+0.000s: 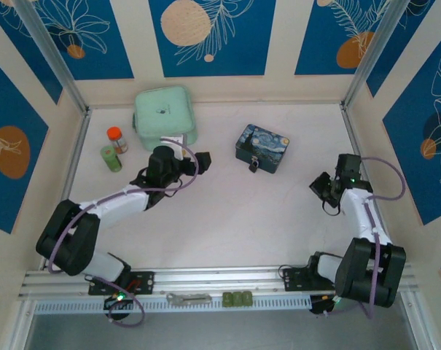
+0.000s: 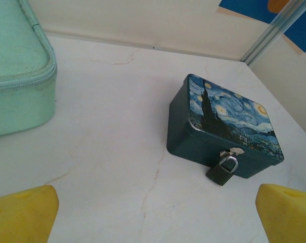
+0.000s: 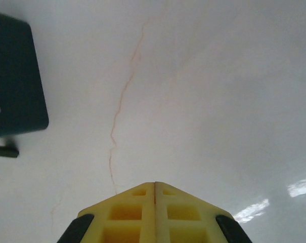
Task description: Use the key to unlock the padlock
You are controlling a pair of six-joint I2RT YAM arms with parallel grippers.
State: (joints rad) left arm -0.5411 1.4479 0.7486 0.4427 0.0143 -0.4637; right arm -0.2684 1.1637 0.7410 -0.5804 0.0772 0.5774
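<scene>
Blue-panelled walls (image 1: pixel 205 36) with pale leaf drawings and orange discs close in a white, faintly veined table (image 1: pixel 227 219). The left arm (image 1: pixel 111 208) reaches in from the near-left corner and the right arm (image 1: pixel 366 219) stands folded near the right wall. A mint-green zipped case (image 1: pixel 165 117) sits at the back, with a blue-and-yellow painted tin box (image 1: pixel 262 146) to its right. Left of the case stand two small bottles, one orange-capped (image 1: pixel 116 138) and one green (image 1: pixel 111 158).

The padlock (image 2: pixel 222 171) is dark with a silvery shackle. It hangs from the clasp on the tin box's near face, and its body rests against that wall down by the table. The shackle looks closed, so the unlocking is not yet done.

The left gripper (image 2: pixel 155 217) points at the box from well apart, with its yellow fingers spread wide and nothing between them. The right gripper (image 3: pixel 154 188) hovers low over bare table just right of the box, its fingers pressed together along one seam. I cannot tell whether a key is pinched in there. A silvery piece (image 1: pixel 189 297) lies on the near rail. It may be the key, but it is too small to be sure.

The step in hand seems to be the approach. To do it well, the left fingers should close on the padlock's body rather than on the shackle or clasp. That steadies it, with the keyhole end turned towards the right arm. The light box may slide, so the grip should be settled before the key goes in. The key should enter straight along the lock's axis and turn only once it is fully seated.
</scene>
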